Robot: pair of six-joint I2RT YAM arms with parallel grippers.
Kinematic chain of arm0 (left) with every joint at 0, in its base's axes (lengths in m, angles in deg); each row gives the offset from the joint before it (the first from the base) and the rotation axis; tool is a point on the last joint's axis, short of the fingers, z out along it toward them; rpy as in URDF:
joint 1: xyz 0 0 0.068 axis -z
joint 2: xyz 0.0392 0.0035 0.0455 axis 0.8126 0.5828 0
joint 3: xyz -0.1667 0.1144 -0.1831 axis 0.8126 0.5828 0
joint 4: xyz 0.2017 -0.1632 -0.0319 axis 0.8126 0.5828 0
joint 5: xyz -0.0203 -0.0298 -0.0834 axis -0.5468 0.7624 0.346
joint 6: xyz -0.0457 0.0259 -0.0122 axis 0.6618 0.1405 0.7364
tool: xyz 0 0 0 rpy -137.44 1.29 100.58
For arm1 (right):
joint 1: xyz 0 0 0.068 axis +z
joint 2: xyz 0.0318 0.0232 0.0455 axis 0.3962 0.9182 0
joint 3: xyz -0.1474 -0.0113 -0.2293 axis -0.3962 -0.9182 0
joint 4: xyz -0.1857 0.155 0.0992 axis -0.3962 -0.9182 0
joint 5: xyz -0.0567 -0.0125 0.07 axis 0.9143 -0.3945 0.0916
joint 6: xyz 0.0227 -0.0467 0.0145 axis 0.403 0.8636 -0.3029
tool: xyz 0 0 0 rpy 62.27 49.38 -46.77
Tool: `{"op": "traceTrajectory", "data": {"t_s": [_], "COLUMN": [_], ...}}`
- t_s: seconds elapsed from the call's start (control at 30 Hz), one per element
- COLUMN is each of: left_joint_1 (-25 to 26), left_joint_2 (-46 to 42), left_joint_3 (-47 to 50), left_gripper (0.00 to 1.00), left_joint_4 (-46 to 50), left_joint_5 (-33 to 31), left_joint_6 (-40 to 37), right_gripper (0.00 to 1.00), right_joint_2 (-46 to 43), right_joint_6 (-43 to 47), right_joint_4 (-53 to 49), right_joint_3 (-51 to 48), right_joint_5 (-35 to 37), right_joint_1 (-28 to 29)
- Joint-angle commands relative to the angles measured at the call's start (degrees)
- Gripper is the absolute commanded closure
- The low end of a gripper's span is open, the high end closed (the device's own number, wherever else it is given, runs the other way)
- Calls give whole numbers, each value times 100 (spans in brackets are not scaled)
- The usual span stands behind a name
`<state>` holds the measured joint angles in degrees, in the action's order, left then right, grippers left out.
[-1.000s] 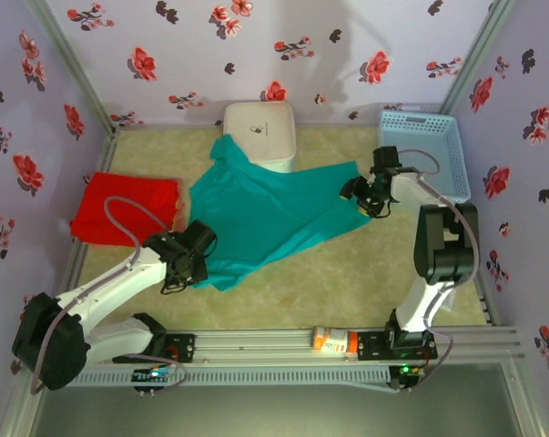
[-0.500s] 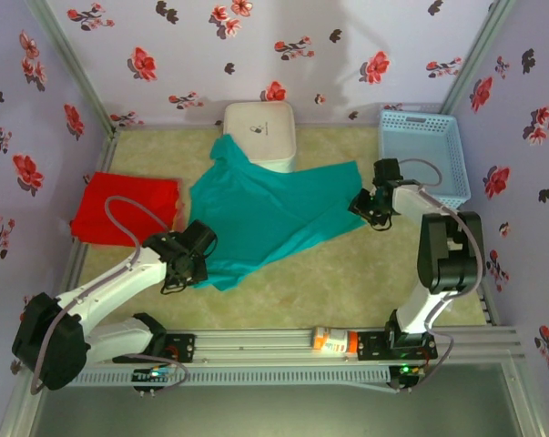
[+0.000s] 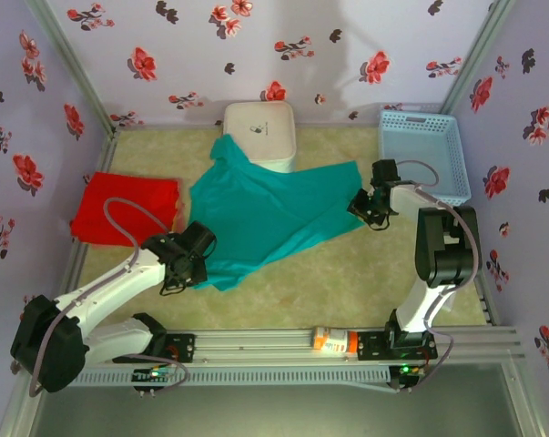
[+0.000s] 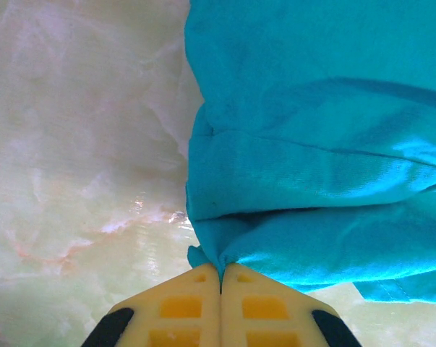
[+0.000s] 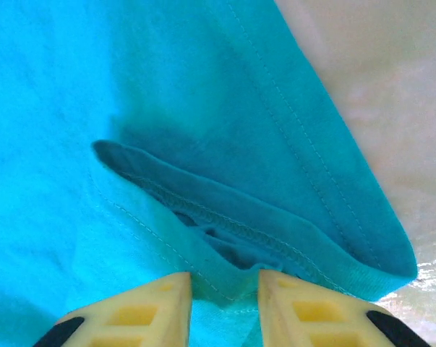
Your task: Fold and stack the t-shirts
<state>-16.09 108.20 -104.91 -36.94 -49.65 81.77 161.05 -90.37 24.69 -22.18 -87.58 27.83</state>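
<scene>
The teal t-shirt (image 3: 265, 214) lies spread and rumpled across the middle of the table, its back corner draped over the white box. My left gripper (image 3: 185, 259) is shut on the shirt's near-left edge (image 4: 218, 253), cloth pinched between the yellow fingers. My right gripper (image 3: 365, 205) sits at the shirt's right corner; its fingers (image 5: 149, 311) stand apart with a fold of teal hem (image 5: 232, 238) between them, not clamped. The red t-shirt (image 3: 128, 211) lies folded flat at the left wall.
A white square box (image 3: 260, 132) stands at the back centre under the teal cloth. A light-blue mesh basket (image 3: 421, 150) sits at the back right, close behind the right arm. An orange pill bottle (image 3: 333, 341) lies on the front rail.
The right gripper came down a little at the shirt's right corner and is now closing. The left arm has stayed put.
</scene>
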Motion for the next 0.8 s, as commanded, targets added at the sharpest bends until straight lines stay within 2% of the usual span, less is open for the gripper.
{"op": "traceTrajectory", "data": {"t_s": [0.0,0.13,0.23,0.47,0.6,0.77], "left_joint_1": [-29,-29,-32,-30,-38,-31], "left_joint_2": [-55,-90,-101,-199,-429,-851], "left_joint_3": [50,49,59,-41,-109,-145], "left_gripper": [100,100,100,100,100,100], "left_joint_4": [57,62,60,180,373,697], "left_joint_5": [28,29,28,49,241,419], "left_joint_6": [-50,-46,-50,-75,-20,222], "right_gripper": [78,93,100,100,100,100], "right_joint_2": [51,-15,-124,-823,-1510,-2644], "right_joint_6": [-89,-103,-110,-141,-109,-119], "right_joint_4": [112,96,51,-284,-896,-1638], "right_joint_3": [11,6,-1,-181,-359,-928], "right_joint_5": [-87,-123,-97,-136,-196,103], "right_joint_1": [-23,-19,-19,-18,-19,-57]}}
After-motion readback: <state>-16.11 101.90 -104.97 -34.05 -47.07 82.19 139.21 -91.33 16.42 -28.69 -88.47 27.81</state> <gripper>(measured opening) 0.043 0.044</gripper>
